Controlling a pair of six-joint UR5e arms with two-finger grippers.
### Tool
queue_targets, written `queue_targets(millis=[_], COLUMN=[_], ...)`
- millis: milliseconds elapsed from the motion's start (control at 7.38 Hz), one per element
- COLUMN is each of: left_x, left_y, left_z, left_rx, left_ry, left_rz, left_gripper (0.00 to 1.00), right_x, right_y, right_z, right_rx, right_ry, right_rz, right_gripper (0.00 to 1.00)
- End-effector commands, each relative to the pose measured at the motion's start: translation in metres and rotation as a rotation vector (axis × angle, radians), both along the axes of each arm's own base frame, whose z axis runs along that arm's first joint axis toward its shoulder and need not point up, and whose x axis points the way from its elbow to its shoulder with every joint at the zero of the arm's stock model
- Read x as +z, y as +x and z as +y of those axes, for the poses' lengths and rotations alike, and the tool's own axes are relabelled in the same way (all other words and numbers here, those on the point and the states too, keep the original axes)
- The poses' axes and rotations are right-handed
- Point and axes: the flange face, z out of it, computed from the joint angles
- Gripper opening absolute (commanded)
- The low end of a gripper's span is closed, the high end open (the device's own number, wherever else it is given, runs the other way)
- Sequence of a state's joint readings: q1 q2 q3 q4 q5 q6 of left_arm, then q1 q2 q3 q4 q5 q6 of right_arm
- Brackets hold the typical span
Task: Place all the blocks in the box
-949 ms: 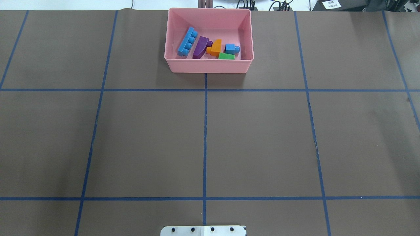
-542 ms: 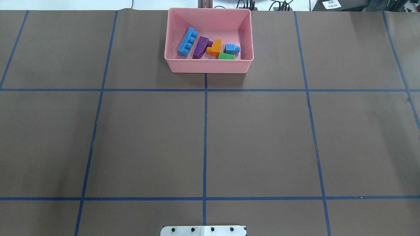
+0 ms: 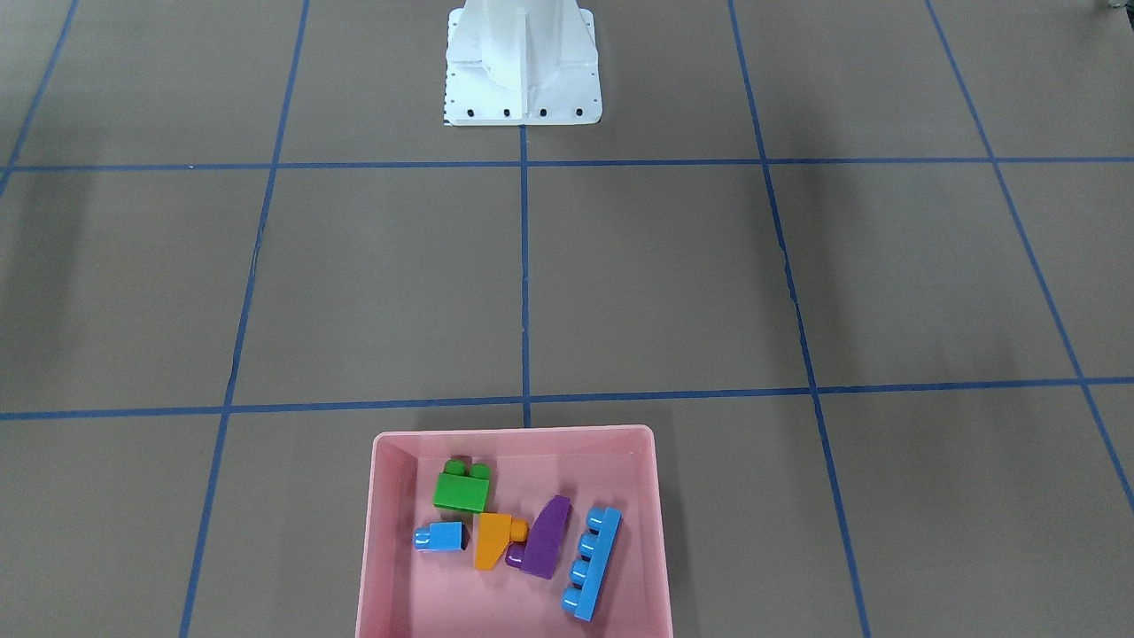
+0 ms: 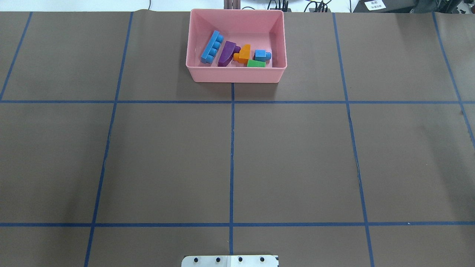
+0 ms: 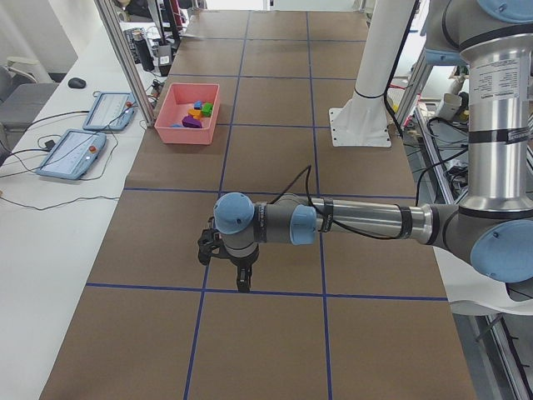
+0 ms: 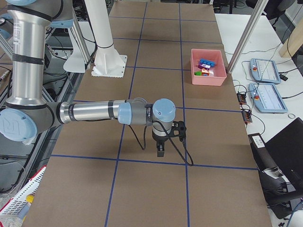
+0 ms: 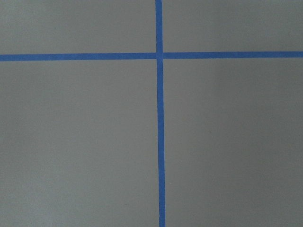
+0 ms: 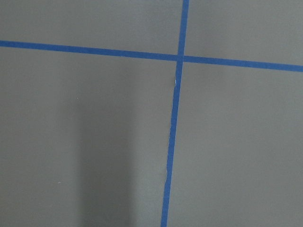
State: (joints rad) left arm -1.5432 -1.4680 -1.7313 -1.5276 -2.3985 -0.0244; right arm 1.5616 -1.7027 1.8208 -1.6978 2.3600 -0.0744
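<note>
The pink box (image 4: 233, 76) stands at the far middle of the table, at the bottom in the front view (image 3: 514, 433). All five blocks lie inside it: the long blue brick (image 4: 212, 47), purple sloped brick (image 4: 226, 53), orange sloped brick (image 4: 243, 54), small blue brick (image 4: 262, 55) and green brick (image 4: 256, 63). My left gripper (image 5: 241, 282) hangs well above bare table, far from the box. My right gripper (image 6: 161, 150) does the same. Each shows only in a side view, so I cannot tell whether either is open or shut.
The white robot base (image 3: 521, 62) stands at the table's near middle edge. Blue tape lines grid the brown table. Tablets (image 5: 71, 154) lie on a side bench beyond the box. Both wrist views show only table and tape.
</note>
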Motion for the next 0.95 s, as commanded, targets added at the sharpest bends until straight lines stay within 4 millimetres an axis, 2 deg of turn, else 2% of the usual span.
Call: queue_targets(millis=[0,271,814], left_x=[-0.002,-0.012,-0.01], left_y=[0.0,0.0,0.0], left_z=[0.0,-0.004,-0.001], left_rx=[0.0,0.0,0.0], left_ry=[0.007,0.028,0.022], left_rz=[-0.002,-0.005,0.003], left_gripper=[1.0,1.0,1.0], right_x=[0.0,-0.001,-0.002], right_y=[0.0,0.0,0.0], right_z=[0.0,0.0,-0.001], right_rx=[0.001,-0.001,-0.005], right_ry=[-0.001,0.003,0.009], right_rz=[0.001,-0.002,-0.004], right_gripper=[1.0,1.0,1.0])
